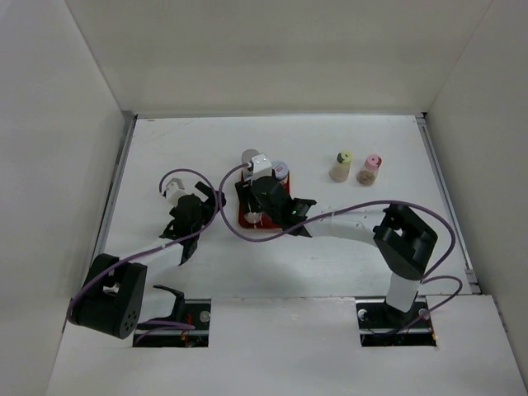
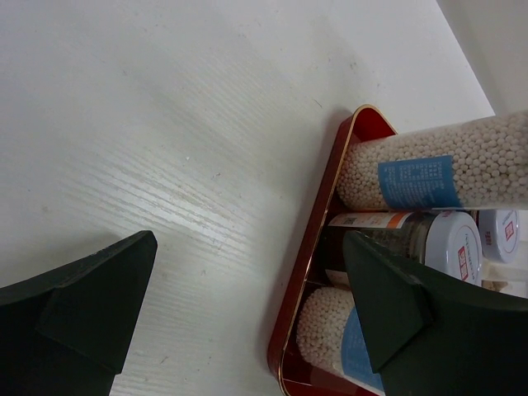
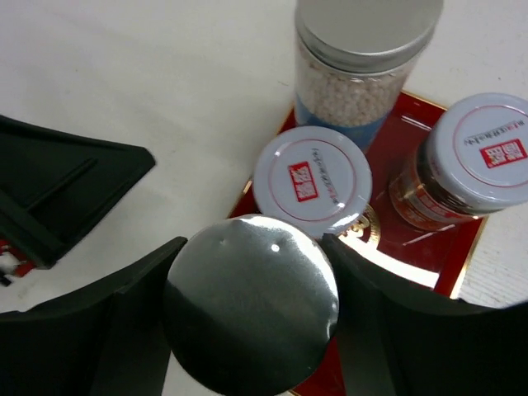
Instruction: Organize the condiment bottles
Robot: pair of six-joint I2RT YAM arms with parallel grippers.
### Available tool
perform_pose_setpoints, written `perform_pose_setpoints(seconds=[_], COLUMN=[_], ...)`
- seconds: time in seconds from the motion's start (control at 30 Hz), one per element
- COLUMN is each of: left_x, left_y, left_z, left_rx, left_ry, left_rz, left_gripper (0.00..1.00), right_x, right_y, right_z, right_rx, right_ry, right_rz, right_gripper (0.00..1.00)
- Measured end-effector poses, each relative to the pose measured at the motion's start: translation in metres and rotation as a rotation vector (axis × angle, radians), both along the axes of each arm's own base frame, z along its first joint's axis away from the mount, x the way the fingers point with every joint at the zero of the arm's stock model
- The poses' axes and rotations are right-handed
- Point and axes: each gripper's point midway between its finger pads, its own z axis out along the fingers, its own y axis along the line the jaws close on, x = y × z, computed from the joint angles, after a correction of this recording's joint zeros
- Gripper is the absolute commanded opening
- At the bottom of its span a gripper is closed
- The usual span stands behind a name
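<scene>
right tool [image 3: 252, 247]: opening around silver-capped bottle [image 3: 247, 318] at edge of tray [image 3: 425, 252], likely to seat it inside | left tool [image 2: 247, 247]: wide, just beside tray, likely standing by

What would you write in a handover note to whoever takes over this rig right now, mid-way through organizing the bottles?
Left gripper: open, empty, over the table at the tray's left edge.
Right gripper: opening around a silver-capped bottle at a tray corner. I cannot tell whether it stands or is lifted.
In the tray: a bead bottle and two white-capped jars.
On the table right of the tray: yellow-capped bottle and pink-capped bottle, side by side.
Done: three in the tray, a fourth between the fingers.
Left, probably: release it, then bring in the yellow and pink ones.
</scene>
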Motion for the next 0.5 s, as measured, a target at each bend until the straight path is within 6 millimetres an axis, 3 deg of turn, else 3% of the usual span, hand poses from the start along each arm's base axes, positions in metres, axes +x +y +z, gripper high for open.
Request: perform_pose_setpoints(seconds=[0.13, 0.3, 0.4, 0.5], left_x=[0.000, 0.000, 0.000, 0.000], left_y=[0.000, -0.001, -0.001, -0.001], left_z=[0.000, 0.000, 0.000, 0.000], left_rx=[-0.001, -0.002, -0.002, -0.003], left_ry=[0.000, 0.001, 0.001, 0.000], left_rz=[-0.002, -0.004, -0.004, -0.006], left_gripper=[1.00, 1.00, 1.00, 1.00], right_x=[-0.005, -0.014, -0.012, 0.014], right_y=[0.012, 0.007, -0.020, -0.070], right_z=[0.012, 0.043, 0.082, 0.119], right_rx=[0.012, 0.040, 0.109, 0.184], right_ry=[-0.038, -0.080, -0.125, -0.186], right_rz=[0.027, 0.050, 0.026, -0.081], right_gripper=[0.91, 0.96, 0.96, 0.90])
